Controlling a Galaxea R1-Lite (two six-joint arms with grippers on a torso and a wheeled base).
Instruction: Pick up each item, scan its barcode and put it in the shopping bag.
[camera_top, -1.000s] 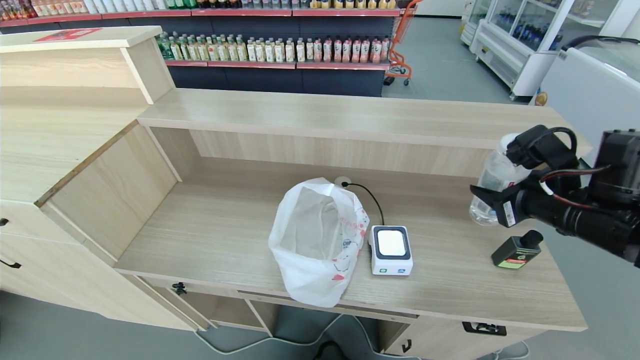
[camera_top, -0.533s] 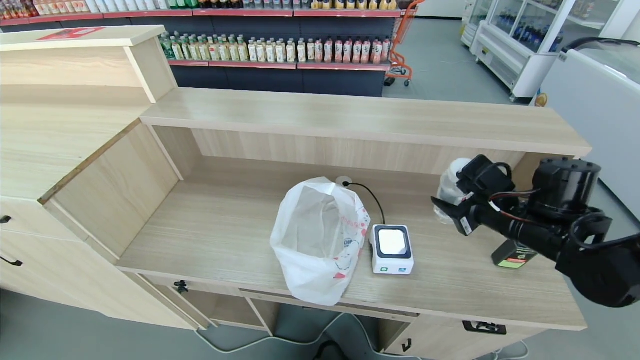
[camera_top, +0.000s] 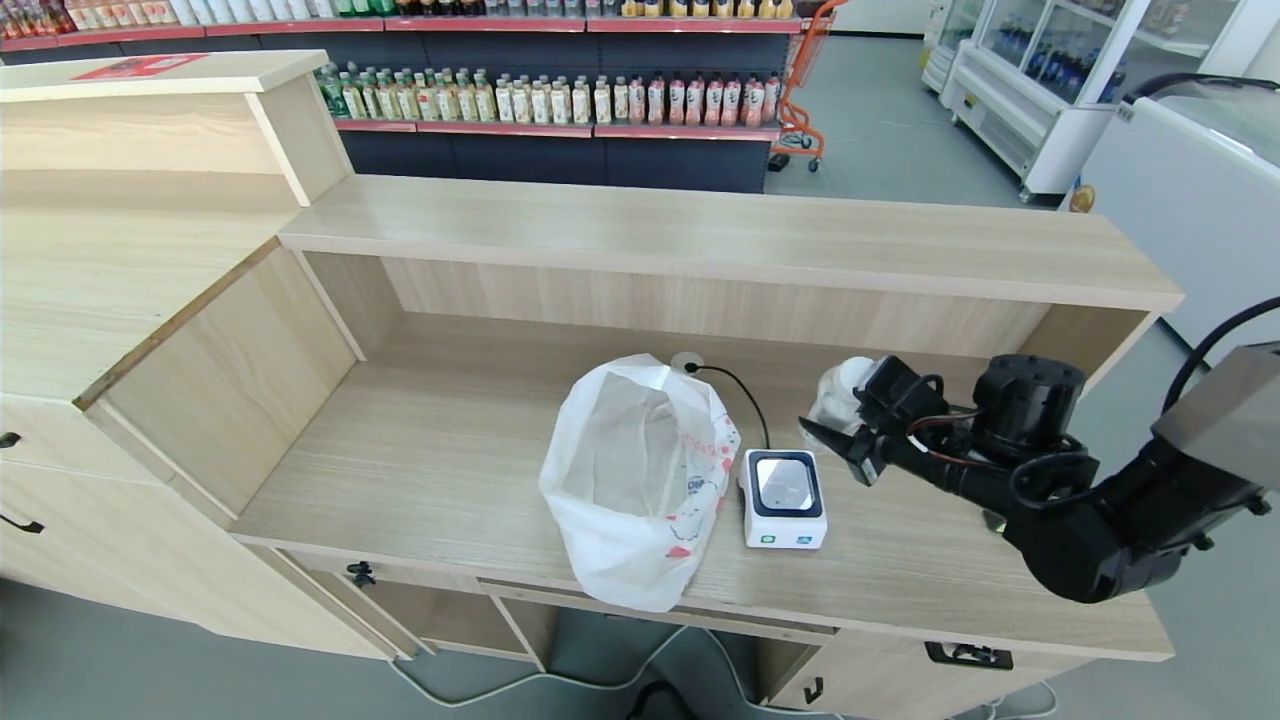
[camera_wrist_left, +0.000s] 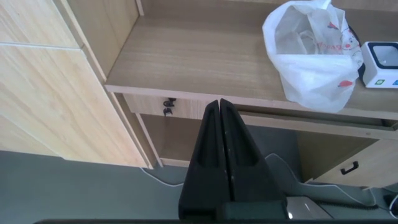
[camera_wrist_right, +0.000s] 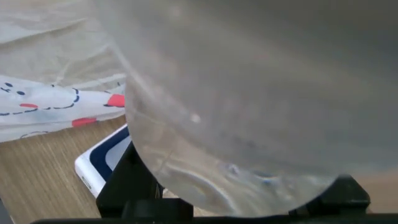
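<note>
clear plastic, that's the bottle (camera_top: 836, 392), and it is off the counter, gripped in the right claw (camera_top: 848, 428). the claw is clenched around the bottle's body, black fingers on either side, with the pale cap end poking out past them toward the back wall. the bottle is tipped over rather than upright. it hangs just beside the scanner (camera_top: 783, 497), on its right and a little farther back; i can't tell how high above the wood it is. from the right wrist the bottle is so close that it blurs, with the scanner's corner and the printed plastic of the bag showing past it.

the scanner is a small white box with a dark-framed window facing up. it sits touching the bag (camera_top: 634, 482) on the bag's right side. a black cable (camera_top: 738, 392) runs from it back to a round hole in the counter (camera_top: 440, 460). the bag is white and thin, with red print, and it stands open-mouthed near the front edge, its bottom bulging slightly over it.

the left claw (camera_wrist_left: 219, 109) is squeezed closed with nothing between its fingers, and is held high, well above the level of the counter top, out of the head camera's view.

farther off, a raised ledge (camera_top: 700, 235) runs along the back of the counter. beyond it are shelves (camera_top: 550, 100) of drinks, an orange cart (camera_top: 805, 95) and glass-topped coolers (camera_top: 1040, 70).
</note>
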